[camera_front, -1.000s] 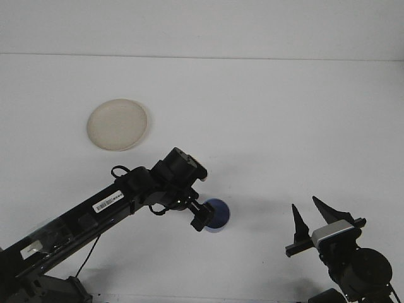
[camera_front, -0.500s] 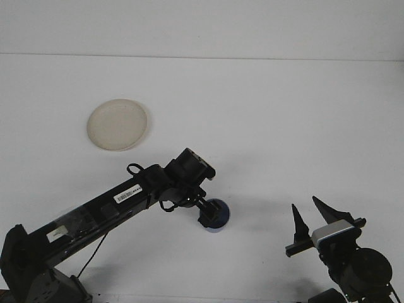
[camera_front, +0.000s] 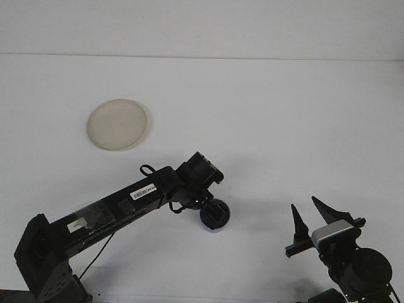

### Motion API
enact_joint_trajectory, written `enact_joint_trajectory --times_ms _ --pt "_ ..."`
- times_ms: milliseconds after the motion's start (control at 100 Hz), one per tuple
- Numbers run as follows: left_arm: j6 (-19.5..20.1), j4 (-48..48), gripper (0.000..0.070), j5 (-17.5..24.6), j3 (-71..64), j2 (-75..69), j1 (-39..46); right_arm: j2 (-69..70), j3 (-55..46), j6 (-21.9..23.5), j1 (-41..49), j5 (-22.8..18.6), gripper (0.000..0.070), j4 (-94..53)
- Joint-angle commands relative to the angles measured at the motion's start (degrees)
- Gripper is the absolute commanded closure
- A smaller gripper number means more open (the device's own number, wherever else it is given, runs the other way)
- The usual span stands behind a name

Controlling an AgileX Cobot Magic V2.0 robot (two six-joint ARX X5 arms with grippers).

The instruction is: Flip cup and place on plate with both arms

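The left gripper (camera_front: 213, 213) is down over the blue cup (camera_front: 216, 214), and whether it clamps the cup I cannot tell, while the cream plate (camera_front: 117, 124) lies well apart up-left of it and the right gripper (camera_front: 310, 218) waits with fingers spread wide.

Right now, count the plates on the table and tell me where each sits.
1. A round cream plate lies on the white table, far left, apart from both arms. Nothing suggests another is hidden.
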Motion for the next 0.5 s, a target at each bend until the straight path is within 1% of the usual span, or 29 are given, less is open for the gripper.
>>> enact_joint_trajectory --times_ms 0,30,100,140,260,370,400,490 --pt "0.7 -0.1 0.0188 -0.3 1.4 1.7 -0.9 0.2 0.2 -0.2 0.1 -0.2 0.0341 0.7" --pt "0.7 -0.1 0.0206 -0.3 1.4 1.8 -1.0 0.2 0.2 -0.2 0.1 -0.2 0.0341 0.7" --pt "0.7 -0.1 0.0215 -0.4 1.4 2.4 -1.4 0.2 0.2 -0.2 0.1 -0.2 0.0341 0.7" --pt "0.7 -0.2 0.0248 -0.8 1.4 2.6 -1.6 0.2 0.2 -0.2 0.1 -0.2 0.0341 0.7" --pt "0.7 -0.2 0.0478 -2.6 1.4 2.8 -2.0 0.2 0.2 -0.2 0.1 -0.2 0.0341 0.7" --pt "1.0 0.0 0.0698 -2.7 1.4 2.8 -2.1 0.2 0.2 -0.2 0.1 -0.2 0.0341 0.7" --pt "1.2 0.0 0.0688 -2.8 1.4 2.8 -2.1 0.2 0.2 -0.2 0.1 -0.2 0.0341 0.7" --pt "1.4 0.5 0.0688 -3.3 1.4 2.8 -2.1 0.2 0.2 -0.2 0.1 -0.2 0.0341 0.7"
